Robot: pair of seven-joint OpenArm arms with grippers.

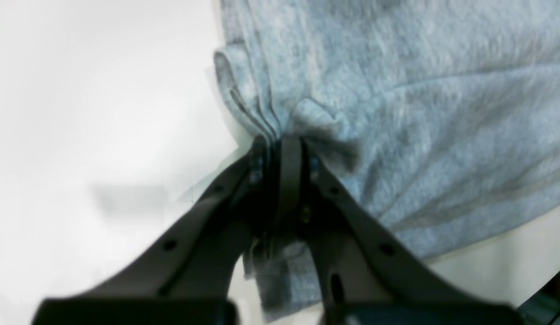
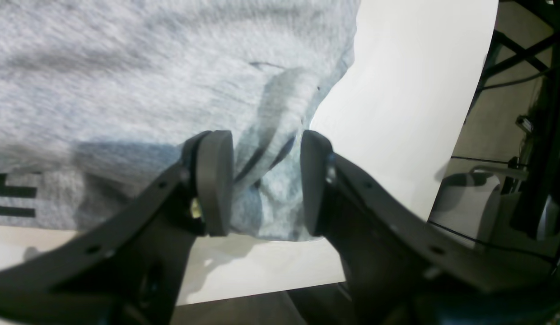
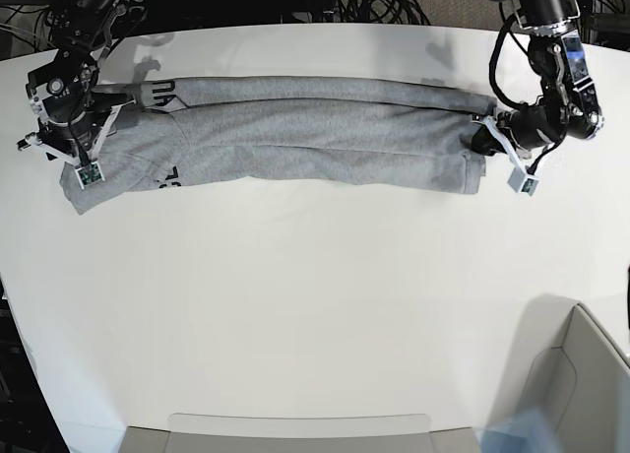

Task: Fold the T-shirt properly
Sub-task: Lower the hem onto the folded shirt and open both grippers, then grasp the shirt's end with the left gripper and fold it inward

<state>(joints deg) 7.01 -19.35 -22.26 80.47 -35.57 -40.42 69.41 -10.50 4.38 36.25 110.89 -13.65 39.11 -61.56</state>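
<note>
Jaws first, close in on the left wrist view: the left gripper (image 1: pixel 280 144) is pressed together on the bunched, layered edge of the T-shirt (image 1: pixel 420 113), several folds of grey hem stacked right at the tips. That bite looks shallow, and to my eye it is the weak point. If the arm pulls now, the outer layers could slide free and leave only one ply in the pinch.

Over to the right wrist view: the right gripper (image 2: pixel 262 180) has its pads standing apart over the grey cloth, with nothing gripped between them. That reads as an open, empty gripper above the cloth. Black lettering shows at the lower left of that view.

Pull back to the base view and the T-shirt (image 3: pixel 295 138) lies as a long narrow band across the far part of the white table (image 3: pixel 315 315), reaching from one arm to the other. Danger here, I judge: uneven lifting would twist the band, and too much tension could drag cloth out of either end and undo the lengthwise fold.
</note>
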